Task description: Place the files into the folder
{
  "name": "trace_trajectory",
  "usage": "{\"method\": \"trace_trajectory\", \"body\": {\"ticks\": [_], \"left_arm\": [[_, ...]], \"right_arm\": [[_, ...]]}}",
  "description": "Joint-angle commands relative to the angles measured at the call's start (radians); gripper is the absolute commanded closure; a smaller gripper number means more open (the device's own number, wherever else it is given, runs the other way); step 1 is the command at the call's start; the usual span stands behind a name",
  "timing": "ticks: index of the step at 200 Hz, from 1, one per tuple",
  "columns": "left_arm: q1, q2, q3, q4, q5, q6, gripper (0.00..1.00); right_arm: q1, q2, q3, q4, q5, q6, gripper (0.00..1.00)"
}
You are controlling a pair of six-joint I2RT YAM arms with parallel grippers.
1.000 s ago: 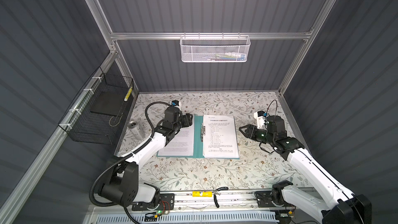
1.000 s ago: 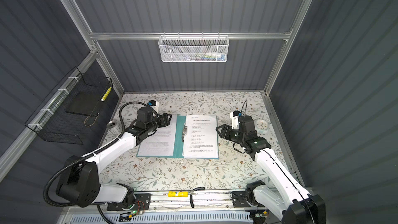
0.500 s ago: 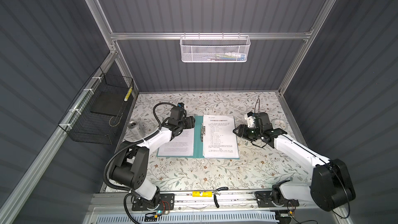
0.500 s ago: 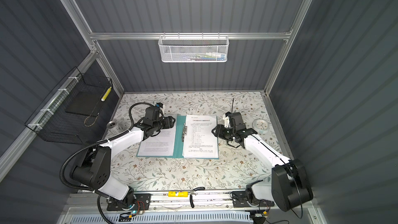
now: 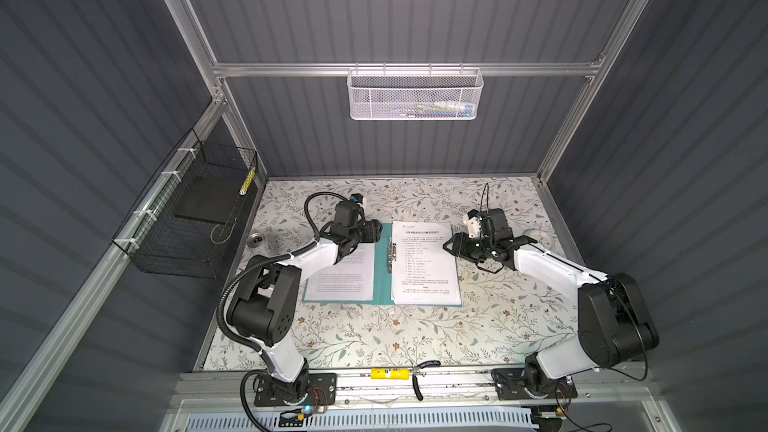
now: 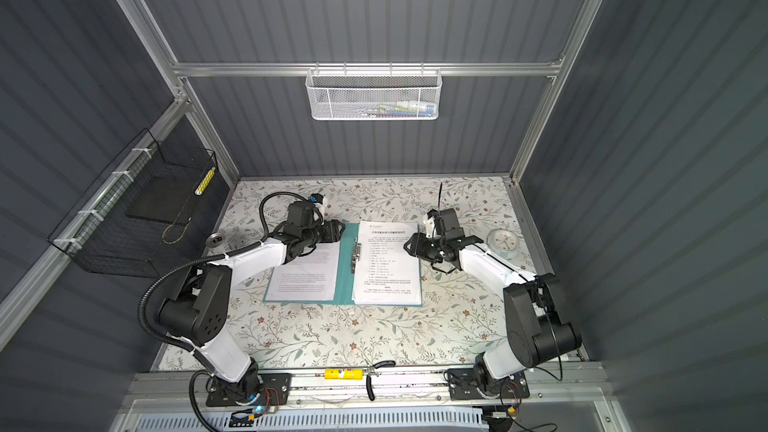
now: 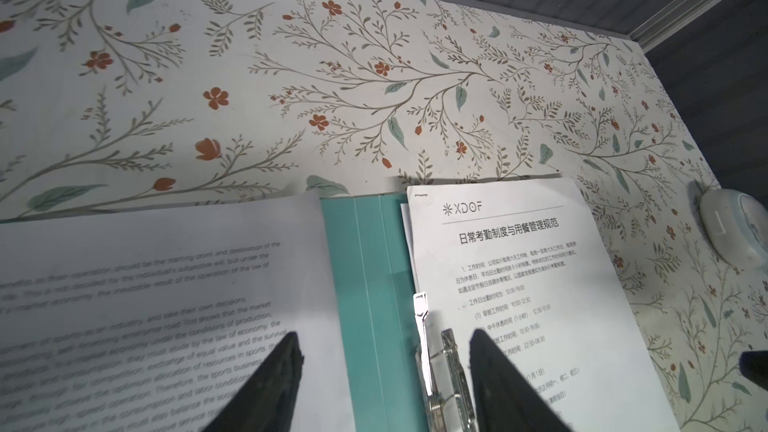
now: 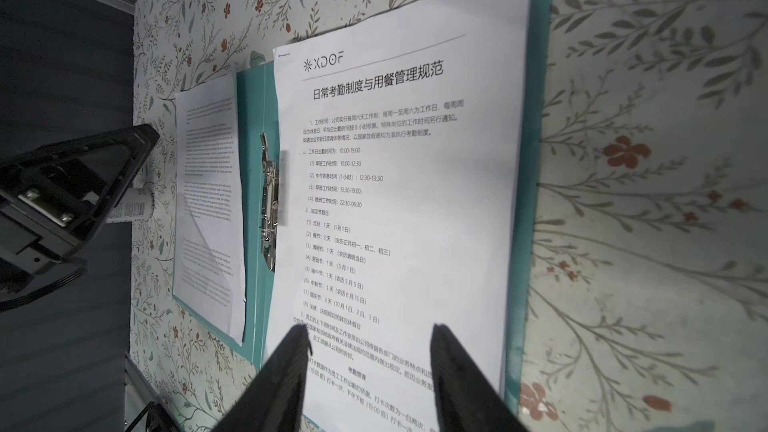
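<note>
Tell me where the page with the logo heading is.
In both top views the headed page lies on the right half of the open folder, just right of its metal clip.

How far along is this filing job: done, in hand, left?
Done: the folder lies open, the headed sheet on its right half. In hand: nothing; left gripper and right gripper hover open. Left: the plain text sheet lies on the left cover; folder not closed.

Printed files [image 5: 426,268] inside open teal folder [image 5: 382,280]
</note>
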Motion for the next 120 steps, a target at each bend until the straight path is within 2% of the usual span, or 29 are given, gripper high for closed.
{"method": "trace_trajectory", "body": {"ticks": [1,20,120], "left_arm": [[0.006,0.035,0.054,0.054,0.094,0.021,0.35],[0.004,0.066,0.067,0.068,0.138,0.004,0.36],[-0.03,0.187,0.072,0.115,0.18,0.005,0.37]], "right_arm": [[0.004,0.012,0.027,0.039,-0.037,0.015,0.5],[0.004,0.023,0.027,0.047,-0.05,0.02,0.5],[0.005,0.022,-0.02,0.091,-0.074,0.032,0.51]]}}
